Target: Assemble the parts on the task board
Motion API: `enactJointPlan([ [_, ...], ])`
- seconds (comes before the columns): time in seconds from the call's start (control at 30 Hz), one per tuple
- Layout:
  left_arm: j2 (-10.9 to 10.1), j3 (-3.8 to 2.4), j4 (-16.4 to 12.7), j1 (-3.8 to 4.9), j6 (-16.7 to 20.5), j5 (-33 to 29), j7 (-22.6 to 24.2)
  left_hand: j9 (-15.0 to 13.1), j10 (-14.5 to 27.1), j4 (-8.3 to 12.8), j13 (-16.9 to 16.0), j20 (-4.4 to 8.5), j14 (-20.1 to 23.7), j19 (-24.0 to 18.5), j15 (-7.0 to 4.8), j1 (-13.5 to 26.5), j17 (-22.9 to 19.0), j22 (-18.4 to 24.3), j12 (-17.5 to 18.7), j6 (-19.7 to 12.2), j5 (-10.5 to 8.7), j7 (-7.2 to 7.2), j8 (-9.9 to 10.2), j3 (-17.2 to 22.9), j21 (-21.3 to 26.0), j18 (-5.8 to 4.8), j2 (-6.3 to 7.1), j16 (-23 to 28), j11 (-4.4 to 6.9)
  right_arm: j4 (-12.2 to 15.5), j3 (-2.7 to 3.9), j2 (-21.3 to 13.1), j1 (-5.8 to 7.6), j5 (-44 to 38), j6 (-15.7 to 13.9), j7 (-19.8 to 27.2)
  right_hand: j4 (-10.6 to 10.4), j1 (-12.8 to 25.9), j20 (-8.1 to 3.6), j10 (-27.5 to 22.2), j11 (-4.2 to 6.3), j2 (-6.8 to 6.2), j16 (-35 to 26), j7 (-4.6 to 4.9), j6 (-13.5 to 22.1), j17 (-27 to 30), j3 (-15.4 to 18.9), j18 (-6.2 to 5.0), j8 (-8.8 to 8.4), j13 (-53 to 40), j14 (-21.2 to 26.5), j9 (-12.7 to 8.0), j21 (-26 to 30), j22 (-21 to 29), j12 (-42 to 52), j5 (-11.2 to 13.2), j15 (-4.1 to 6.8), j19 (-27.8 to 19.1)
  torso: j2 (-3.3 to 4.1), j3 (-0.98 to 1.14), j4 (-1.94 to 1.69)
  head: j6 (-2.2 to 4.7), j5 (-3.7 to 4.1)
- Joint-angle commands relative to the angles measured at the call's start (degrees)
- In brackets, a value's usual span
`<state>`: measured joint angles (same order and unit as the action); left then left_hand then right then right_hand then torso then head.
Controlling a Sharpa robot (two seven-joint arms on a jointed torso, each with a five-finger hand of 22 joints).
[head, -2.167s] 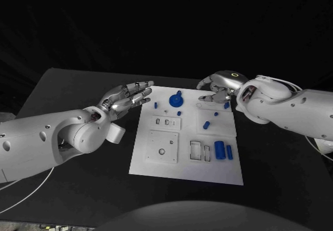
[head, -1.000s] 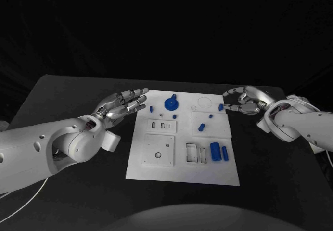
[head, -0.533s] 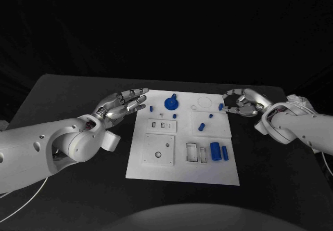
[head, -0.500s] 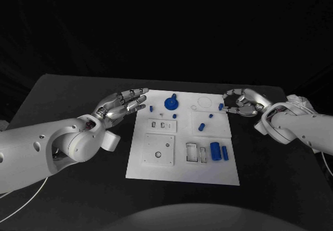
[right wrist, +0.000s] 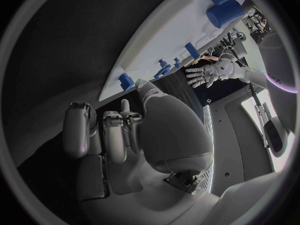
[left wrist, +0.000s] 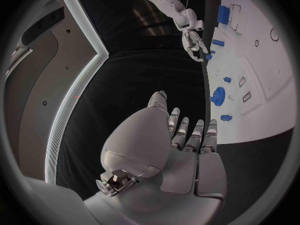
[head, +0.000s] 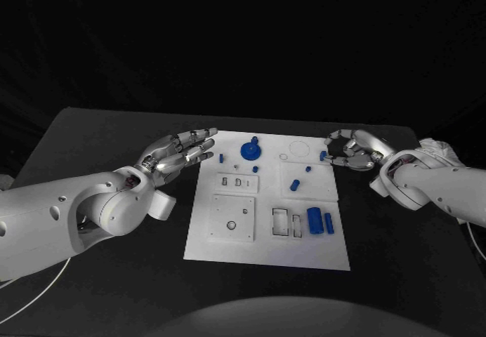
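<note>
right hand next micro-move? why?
Probably close the right hand on the small blue part at the task board's far right edge. Its curled fingers sit right beside that part with no clear grasp visible, while the left hand hovers open off the board's left edge.

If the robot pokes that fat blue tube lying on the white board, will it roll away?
Probably. The fat blue tube looks round and lies on its side on the flat task board, so a sideways poke could roll it. The thinner blue piece lying beside it might stop it.
</note>
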<state>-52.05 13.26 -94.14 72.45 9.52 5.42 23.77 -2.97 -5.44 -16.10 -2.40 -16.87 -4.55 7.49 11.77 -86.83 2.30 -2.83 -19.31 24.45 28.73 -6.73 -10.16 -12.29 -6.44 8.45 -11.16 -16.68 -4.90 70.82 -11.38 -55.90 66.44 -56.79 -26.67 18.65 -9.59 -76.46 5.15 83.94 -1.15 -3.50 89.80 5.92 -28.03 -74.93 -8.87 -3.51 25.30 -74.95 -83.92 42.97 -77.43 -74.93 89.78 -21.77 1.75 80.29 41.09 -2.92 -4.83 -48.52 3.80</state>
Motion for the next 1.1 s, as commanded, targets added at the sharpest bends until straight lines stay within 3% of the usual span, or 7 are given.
enactJointPlan([
  [0.03, 0.11, -0.04, -0.09, 0.01, -1.18, 0.31, 0.79, -0.07, 0.05, 0.08, -0.08, -0.04, 0.02, 0.33, 0.44, -0.7, 0.05, -0.08, -0.36, 0.07, 0.18, -0.5, -0.22, 0.38, -0.29, -0.63, 0.1, -0.35, -0.43, -0.18, -0.01, 0.17, -0.1, -0.25, 1.13, -0.19, -0.07, -0.64, 0.04, 6.06, -0.27, -0.05, 0.2, 0.05, 0.41, -15.07, -0.26, 0.23, 0.57, -15.05, -6.08, 0.12, 0.42, -10.74, 0.22, -0.79, -0.49, -0.4, 0.02, 0.01, 0.02, -0.06, -0.05],
  [0.73, 0.19, -0.04, 0.02, 0.01, -1.45, 0.45, 0.61, -0.07, 0.0, 0.07, -0.09, -0.04, 0.0, 0.43, 0.51, -0.74, 0.06, -0.11, -0.4, 0.04, 0.17, -0.56, -0.22, 0.46, -0.37, -0.76, 0.1, -0.44, -0.5, -0.85, 0.0, 0.95, -0.74, -1.19, 1.58, -0.43, 0.42, -1.51, 0.04, 6.06, -0.22, -0.3, 0.2, 0.0, 0.88, -15.07, -0.76, 0.18, 1.92, -15.05, -6.08, 0.47, 0.63, -10.68, 0.22, -1.67, -0.46, -0.56, 0.01, 0.02, 0.01, -0.33, -0.11],
  [1.1, 0.17, -0.04, 0.02, 0.01, -1.55, 0.48, 0.49, -0.07, 0.0, 0.07, -0.09, -0.04, 0.0, 0.43, 0.51, -0.74, 0.06, -0.11, -0.4, 0.04, 0.17, -0.56, -0.22, 0.46, -0.37, -0.76, 0.1, -0.44, -0.5, -1.04, 0.0, 1.13, -0.84, -1.22, 1.59, -0.74, 0.82, -2.31, -0.03, 6.06, -0.19, -0.48, 0.2, 0.01, 1.06, -15.07, -2.17, 0.19, 4.96, -15.05, -6.08, 1.11, 0.57, -10.7, 0.22, -6.04, -0.42, -0.51, 0.0, 0.0, 0.01, -0.55, -0.12],
])
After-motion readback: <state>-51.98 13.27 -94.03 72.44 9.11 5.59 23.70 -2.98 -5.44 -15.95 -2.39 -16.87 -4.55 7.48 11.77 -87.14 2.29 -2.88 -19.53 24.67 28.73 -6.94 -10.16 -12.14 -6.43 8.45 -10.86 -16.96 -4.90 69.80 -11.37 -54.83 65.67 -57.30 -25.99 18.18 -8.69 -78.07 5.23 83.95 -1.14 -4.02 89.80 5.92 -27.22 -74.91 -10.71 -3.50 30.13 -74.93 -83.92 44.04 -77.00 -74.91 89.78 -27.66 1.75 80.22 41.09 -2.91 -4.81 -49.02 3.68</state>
